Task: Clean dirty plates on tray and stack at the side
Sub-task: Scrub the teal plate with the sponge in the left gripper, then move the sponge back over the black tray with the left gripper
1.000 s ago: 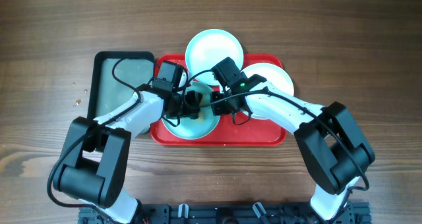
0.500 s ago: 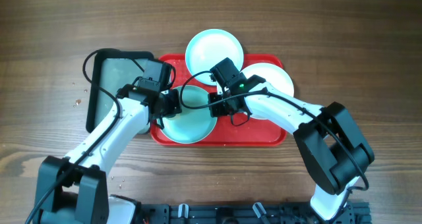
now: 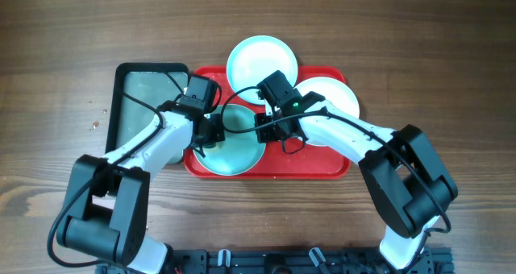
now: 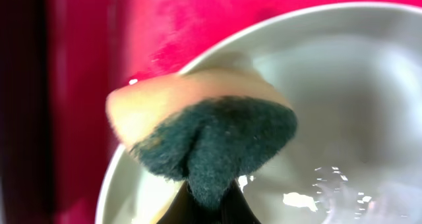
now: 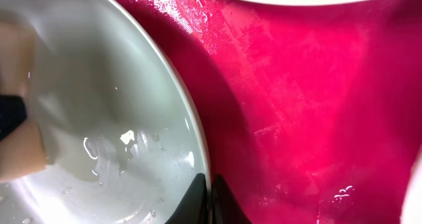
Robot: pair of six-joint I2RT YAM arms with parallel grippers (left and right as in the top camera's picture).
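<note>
While your left gripper [image 4: 208,207] is squeezing the sponge [image 4: 211,135] at the wet plate [image 4: 343,105] (right over its rim), your right gripper [image 5: 210,201] is clamping that plate's edge, the plate lying near the red tray's [image 5: 297,118] left end.

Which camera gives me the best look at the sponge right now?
Left wrist: the sponge is in plain view, folded, pinched in the left gripper over the plate rim. Right wrist catches only its edge; overhead, the gripper hides it.
</note>
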